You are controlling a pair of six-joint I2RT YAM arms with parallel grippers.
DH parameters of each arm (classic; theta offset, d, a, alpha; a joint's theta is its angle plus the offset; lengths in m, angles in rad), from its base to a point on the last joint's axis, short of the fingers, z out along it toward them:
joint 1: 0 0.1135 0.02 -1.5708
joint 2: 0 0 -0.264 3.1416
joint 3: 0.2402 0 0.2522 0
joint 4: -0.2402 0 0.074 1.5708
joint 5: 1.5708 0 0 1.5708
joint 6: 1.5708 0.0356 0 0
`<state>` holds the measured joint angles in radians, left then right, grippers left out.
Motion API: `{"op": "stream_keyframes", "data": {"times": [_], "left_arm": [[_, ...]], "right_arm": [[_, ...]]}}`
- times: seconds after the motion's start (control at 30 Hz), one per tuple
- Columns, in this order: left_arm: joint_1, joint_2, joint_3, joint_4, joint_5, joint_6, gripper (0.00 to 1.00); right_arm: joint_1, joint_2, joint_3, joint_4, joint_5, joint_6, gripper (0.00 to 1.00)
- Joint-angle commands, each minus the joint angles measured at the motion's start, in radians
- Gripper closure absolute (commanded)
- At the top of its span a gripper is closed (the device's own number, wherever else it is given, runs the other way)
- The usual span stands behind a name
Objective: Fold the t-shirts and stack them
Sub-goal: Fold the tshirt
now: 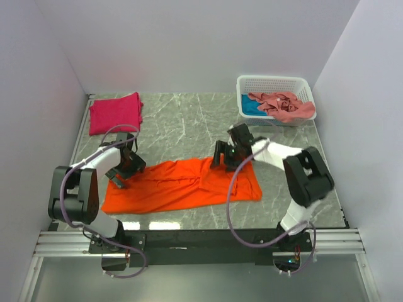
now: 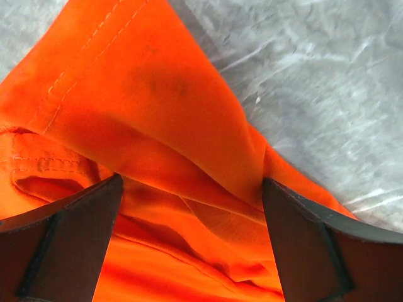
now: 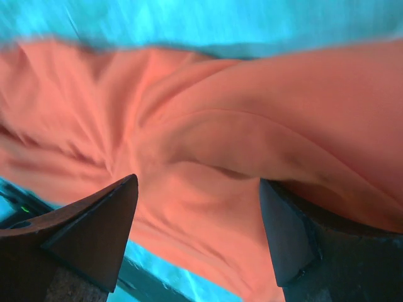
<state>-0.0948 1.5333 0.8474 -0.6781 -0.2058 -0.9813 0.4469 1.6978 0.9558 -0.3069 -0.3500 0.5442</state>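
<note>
Spread wide with fabric bunched in between, left gripper (image 2: 192,189) and right gripper (image 3: 198,189) are set on the bright orange cloth t-shirt (image 1: 182,187), which is laid crosswise on the grey marbled table (image 1: 189,119), with a folded magenta-red t-shirt (image 1: 114,113) parked far-left.

Upper right of top view: teal-blue shirt (image 1: 250,107) mostly hidden under salmon-pink shirt (image 1: 283,106). Right wrist view blurred; orange shirt (image 3: 220,145) cut off at 2 side edges.
</note>
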Motion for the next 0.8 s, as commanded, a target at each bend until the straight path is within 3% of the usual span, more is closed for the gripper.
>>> {"op": "stream_keyframes", "data": {"times": [0.0, 0.27, 0.47, 0.53, 0.57, 0.67, 0.77], "left_arm": [[-0.02, -0.038, -0.057, 0.014, 0.04, -0.019, 0.01], [-0.118, -0.212, -0.186, 0.011, 0.161, -0.207, 0.01], [-0.258, -0.355, -0.298, -0.014, 0.258, -0.393, 0.01], [-0.344, -0.399, -0.311, -0.031, 0.273, -0.433, 0.01], [-0.377, -0.447, -0.318, -0.037, 0.276, -0.471, 0.01], [-0.505, -0.548, -0.298, -0.147, 0.229, -0.534, 0.01], [-0.549, -0.64, -0.202, -0.332, 0.102, -0.53, 0.0]], "right_arm": [[-0.04, 0.153, 0.203, -0.023, -0.016, -0.055, 0.15], [-0.057, 0.57, 0.82, -0.3, -0.087, -0.206, 0.15], [-0.066, 0.903, 1.45, -0.445, -0.141, -0.201, 0.15], [-0.073, 0.945, 1.498, -0.401, -0.193, -0.167, 0.15], [-0.077, 0.942, 1.482, -0.297, -0.219, -0.146, 0.15], [-0.097, 0.875, 1.309, -0.019, -0.309, -0.035, 0.15], [-0.105, 0.881, 1.345, 0.023, -0.302, -0.009, 0.15]]}}
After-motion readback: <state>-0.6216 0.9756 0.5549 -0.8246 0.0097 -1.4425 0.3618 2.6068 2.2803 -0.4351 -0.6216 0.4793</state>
